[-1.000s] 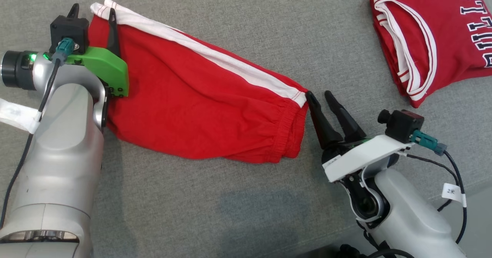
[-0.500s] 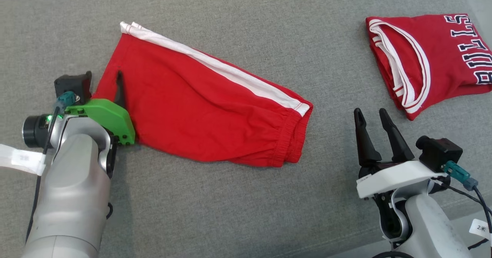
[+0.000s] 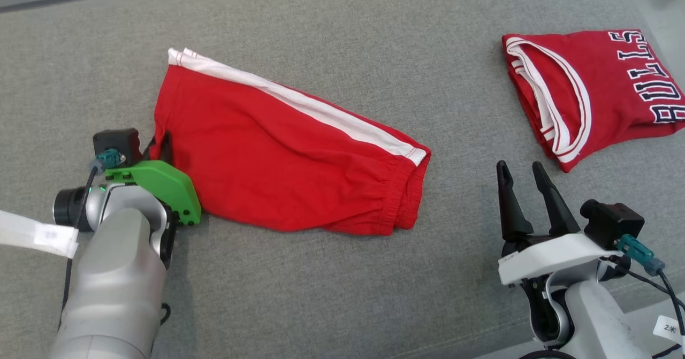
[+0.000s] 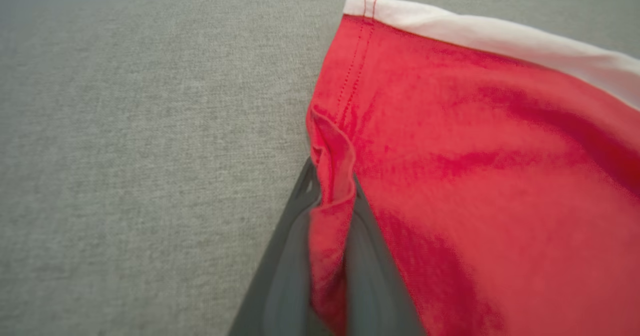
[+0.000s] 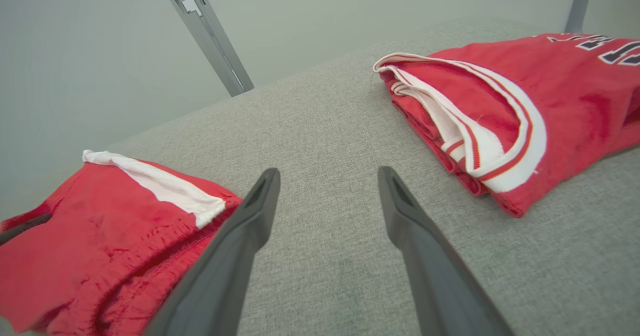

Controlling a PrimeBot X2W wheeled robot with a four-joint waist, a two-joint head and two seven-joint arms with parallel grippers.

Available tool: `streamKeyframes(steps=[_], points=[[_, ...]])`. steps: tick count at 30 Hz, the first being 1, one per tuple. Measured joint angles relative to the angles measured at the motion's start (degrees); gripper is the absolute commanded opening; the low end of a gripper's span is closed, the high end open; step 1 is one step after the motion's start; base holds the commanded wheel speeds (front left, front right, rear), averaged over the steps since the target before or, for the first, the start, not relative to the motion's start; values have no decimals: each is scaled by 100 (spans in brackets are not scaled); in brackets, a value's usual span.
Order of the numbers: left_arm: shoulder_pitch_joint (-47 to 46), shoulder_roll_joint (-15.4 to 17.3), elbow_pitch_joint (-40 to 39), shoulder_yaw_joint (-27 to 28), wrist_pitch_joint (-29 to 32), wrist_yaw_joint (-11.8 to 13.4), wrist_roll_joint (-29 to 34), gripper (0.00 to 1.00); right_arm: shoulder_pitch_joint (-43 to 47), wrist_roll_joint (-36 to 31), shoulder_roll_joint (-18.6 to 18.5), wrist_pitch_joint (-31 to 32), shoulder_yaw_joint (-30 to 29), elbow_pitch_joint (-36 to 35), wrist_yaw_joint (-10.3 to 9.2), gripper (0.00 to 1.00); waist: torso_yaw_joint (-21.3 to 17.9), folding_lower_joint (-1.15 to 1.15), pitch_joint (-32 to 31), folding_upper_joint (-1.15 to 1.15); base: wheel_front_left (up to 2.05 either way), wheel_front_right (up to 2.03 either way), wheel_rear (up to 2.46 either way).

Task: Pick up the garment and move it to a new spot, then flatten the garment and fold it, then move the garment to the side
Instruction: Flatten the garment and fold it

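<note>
The grey surface point(image 3: 342, 305) carries the folded red shorts point(image 3: 278, 155) at its middle-left, with a folded jersey point(image 3: 588, 91) well apart to the right. The left hand point(image 4: 330, 211) is pinched on a narrow bunch of hem at the shorts' left edge, while the right hand point(image 3: 519, 165) hangs spread and empty between shorts and jersey — a lift or drag from that single thin pinch risks the cloth slipping free or the fold opening. How many layers are caught cannot be told — cloth hides the fingertips, and the jersey is cut off at the edge of view.
</note>
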Motion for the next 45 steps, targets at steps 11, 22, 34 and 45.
streamKeyframes(steps=[11, 22, 34, 45], points=[[1158, -188, -627, 357, -126, 56, -401, 0, 460, -5, 23, 0, -96, 141, 0, 100, 285, 0, -723, 0, 0, 0, 0], [2887, -353, -1699, 638, -132, 287, -603, 0, 884, -142, 27, 0, -163, 168, -1, 100, 745, 0, -1501, 0, 0, 0, 0], [3831, -372, -3470, 719, -132, 589, -285, 100, 962, -299, 26, 0, -152, 74, -1, 100, 909, 0, -1628, 1, 0, 0, 0], [4155, -376, -4054, 355, -132, 593, -359, 100, 77, -278, 35, 0, 524, 687, 0, 100, 1491, 0, -1478, 1, 0, 0, 0]])
